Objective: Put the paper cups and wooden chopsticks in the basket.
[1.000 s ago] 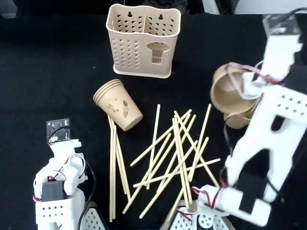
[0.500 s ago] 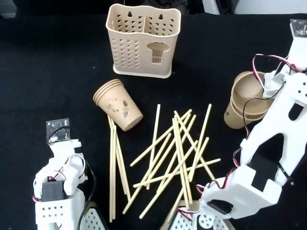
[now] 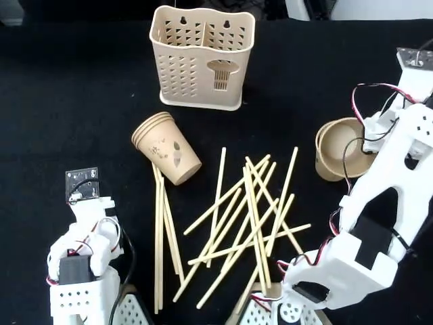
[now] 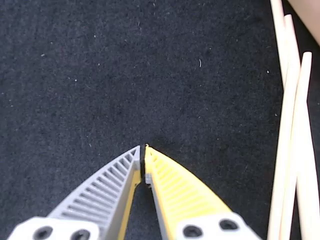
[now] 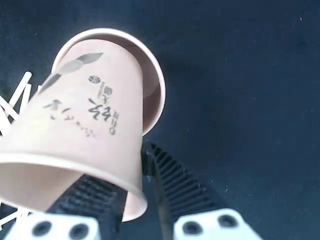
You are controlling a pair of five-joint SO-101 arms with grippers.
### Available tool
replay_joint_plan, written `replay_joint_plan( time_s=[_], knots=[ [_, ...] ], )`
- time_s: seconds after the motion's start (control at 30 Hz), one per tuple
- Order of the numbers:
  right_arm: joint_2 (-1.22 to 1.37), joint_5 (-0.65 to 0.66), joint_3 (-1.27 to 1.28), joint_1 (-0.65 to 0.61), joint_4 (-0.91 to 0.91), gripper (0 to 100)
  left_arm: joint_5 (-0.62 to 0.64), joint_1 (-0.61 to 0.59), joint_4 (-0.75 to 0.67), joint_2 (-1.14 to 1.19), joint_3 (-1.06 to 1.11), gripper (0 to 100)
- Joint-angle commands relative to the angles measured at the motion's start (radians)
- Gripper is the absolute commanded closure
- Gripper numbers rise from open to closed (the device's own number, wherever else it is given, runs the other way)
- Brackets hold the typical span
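The beige basket (image 3: 203,57) stands upright at the back of the black table. A stack of paper cups (image 3: 166,147) lies on its side in front of it. Several wooden chopsticks (image 3: 247,213) lie scattered across the middle. At the right, my right gripper (image 3: 366,141) is shut on the wall of one paper cup held over another, their mouths facing up. In the right wrist view the printed cup (image 5: 85,130) sits with one finger inside and one outside, in my right gripper (image 5: 143,159). My left gripper (image 4: 144,150) is shut with nothing in it over bare cloth beside some chopsticks (image 4: 295,150).
The left arm (image 3: 81,271) sits folded at the front left corner. The right arm's white body (image 3: 379,223) covers the front right of the table. Black cloth lies open left of the basket and along the left side.
The right arm has swung right and toward the front with the held cup, turning it from tilted sideways to mouth up and lower. The left arm has not moved.
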Motion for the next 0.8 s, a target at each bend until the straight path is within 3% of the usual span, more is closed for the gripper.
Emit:
replay_joint_plan(
  time_s=[0.0,0.17,0.3,0.77],
  knots=[
    [-0.008,0.009,-0.004,0.009,0.000,98.6,-0.011,0.001,-0.002,-0.002,0.012,97],
    [-0.008,0.009,-0.004,0.009,0.002,96.8,-0.011,0.001,-0.002,-0.002,0.012,97],
    [-0.016,0.002,-0.005,0.009,0.002,84.5,-0.011,0.001,-0.002,-0.002,0.012,97],
    [-0.016,0.002,-0.111,0.002,-0.023,88.1,-0.011,0.001,-0.002,-0.002,0.012,97]
  ],
)
